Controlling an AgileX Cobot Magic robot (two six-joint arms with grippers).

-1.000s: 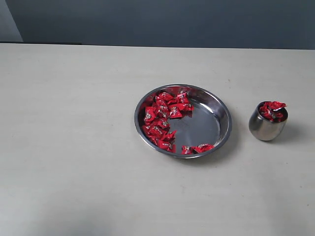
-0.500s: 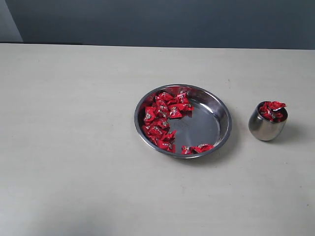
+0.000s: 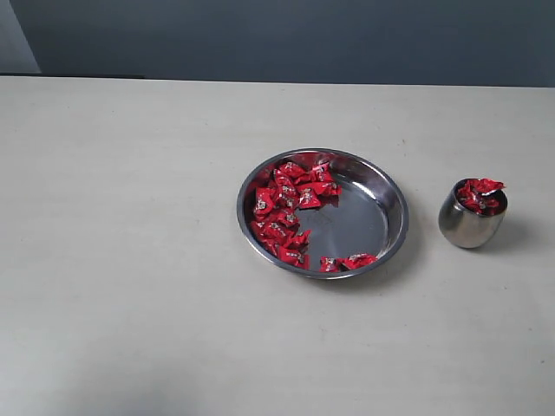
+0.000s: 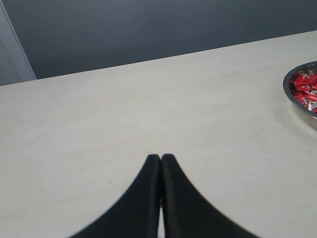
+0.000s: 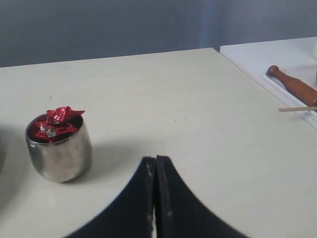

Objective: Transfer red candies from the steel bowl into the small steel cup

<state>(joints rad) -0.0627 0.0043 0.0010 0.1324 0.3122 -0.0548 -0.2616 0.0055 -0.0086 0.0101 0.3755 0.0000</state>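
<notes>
The steel bowl [image 3: 381, 201] sits right of the table's middle, with several red candies [image 3: 284, 208] heaped along its left side and a few at its front [image 3: 347, 261]. To its right stands the small steel cup [image 3: 469, 224], filled to the brim with red candies [image 3: 479, 194]. Neither arm shows in the exterior view. My left gripper [image 4: 160, 157] is shut over bare table, with the bowl's rim [image 4: 288, 91] far off at the frame edge. My right gripper [image 5: 155, 159] is shut and empty, a short way from the cup [image 5: 59, 151].
A white surface [image 5: 267, 62] beside the table's edge carries a brown wooden handle [image 5: 293, 85] and a thin stick [image 5: 297, 108]. A dark blue-grey wall [image 3: 286, 39] runs behind the pale table [image 3: 121, 225].
</notes>
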